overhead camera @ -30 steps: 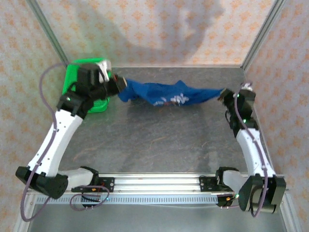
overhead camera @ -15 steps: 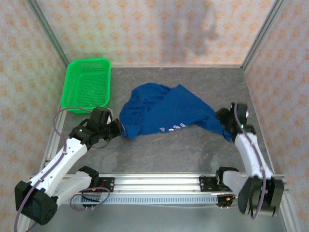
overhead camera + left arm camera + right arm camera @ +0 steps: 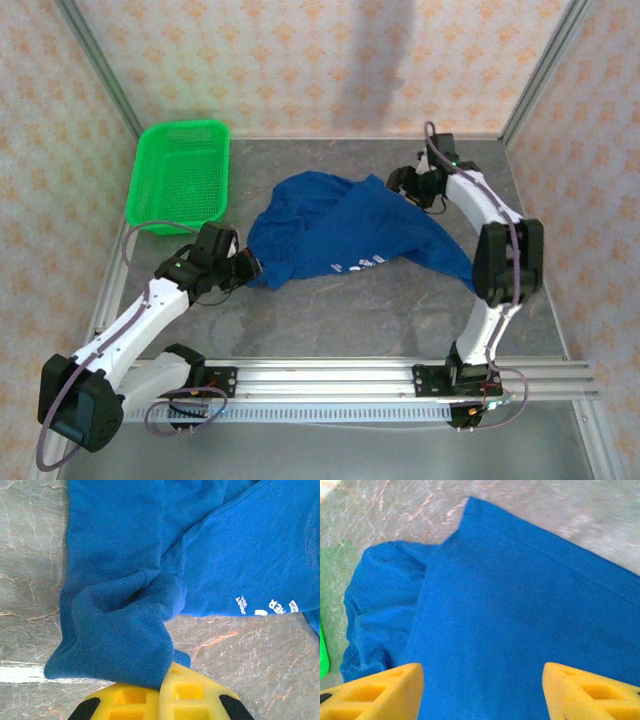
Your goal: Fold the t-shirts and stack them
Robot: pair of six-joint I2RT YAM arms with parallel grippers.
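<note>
The left end effector [image 3: 162,682], its yellow fingers [image 3: 195,695] pressed together, is gripping a bunched fold at the left edge of the blue t-shirt [image 3: 125,555]. The right end effector [image 3: 405,185] is hovering over the shirt's far right part, with its jaws spread wide and nothing between them. The t-shirt is lying crumpled and partly doubled over on the middle of the grey marbled table [image 3: 330,310], with white lettering showing near its front edge. A green basket [image 3: 180,175] is standing at the far left corner, apart from the shirt. Walls [image 3: 300,60] papered in a pale orange pattern are enclosing the table on three sides.
</note>
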